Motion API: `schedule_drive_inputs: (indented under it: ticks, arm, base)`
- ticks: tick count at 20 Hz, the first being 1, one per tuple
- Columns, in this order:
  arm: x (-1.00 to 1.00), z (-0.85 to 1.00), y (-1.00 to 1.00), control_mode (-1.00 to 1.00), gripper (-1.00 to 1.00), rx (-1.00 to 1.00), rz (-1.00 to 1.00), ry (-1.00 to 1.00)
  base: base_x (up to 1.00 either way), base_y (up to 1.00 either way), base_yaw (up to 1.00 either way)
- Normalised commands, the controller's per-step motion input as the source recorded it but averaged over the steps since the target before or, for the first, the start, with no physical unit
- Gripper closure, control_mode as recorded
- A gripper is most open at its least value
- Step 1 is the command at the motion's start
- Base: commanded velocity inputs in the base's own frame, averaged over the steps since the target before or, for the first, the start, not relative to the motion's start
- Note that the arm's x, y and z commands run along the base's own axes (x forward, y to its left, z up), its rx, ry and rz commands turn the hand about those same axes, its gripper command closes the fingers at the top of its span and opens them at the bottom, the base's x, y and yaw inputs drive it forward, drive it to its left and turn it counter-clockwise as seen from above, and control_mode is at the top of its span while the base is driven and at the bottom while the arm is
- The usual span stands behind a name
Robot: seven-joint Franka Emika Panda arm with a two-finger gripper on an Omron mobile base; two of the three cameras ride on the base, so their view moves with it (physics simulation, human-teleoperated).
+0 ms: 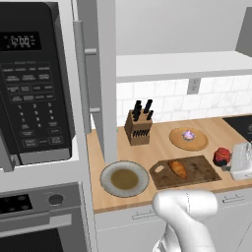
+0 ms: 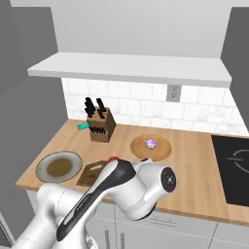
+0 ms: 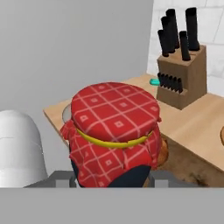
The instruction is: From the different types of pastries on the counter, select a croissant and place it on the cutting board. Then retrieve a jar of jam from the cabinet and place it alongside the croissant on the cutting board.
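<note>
The jar of jam, squat and wrapped in a red checked cloth with a yellow band, sits between my fingers, and my gripper is shut on it. In the left base view the jar of jam and gripper are just off the right end of the dark cutting board. Whether the jar touches the counter I cannot tell. The golden croissant lies on the board's left half. The small pink pastry rests on a round light-wood plate.
A grey plate lies left of the board, with a knife block behind it. The open cabinet door and the black microwave stand to the left. A black cooktop is at the right.
</note>
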Motion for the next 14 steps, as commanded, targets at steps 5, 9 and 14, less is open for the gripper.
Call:
schedule_drive_inputs:
  ticks: [5, 9, 14]
  arm:
    - [0.23, -0.53, 0.0, -1.0, 1.0, 0.02, 0.12, 0.0]
    - [0.33, -0.43, 0.0, -1.0, 1.0, 0.02, 0.13, 0.0]
    - [0.44, -0.22, 0.0, -1.0, 1.0, 0.01, 0.13, 0.0]
  base:
    - [0.0, 0.0, 0.0]
    - [0.0, 0.0, 0.0]
    - [0.0, 0.0, 0.0]
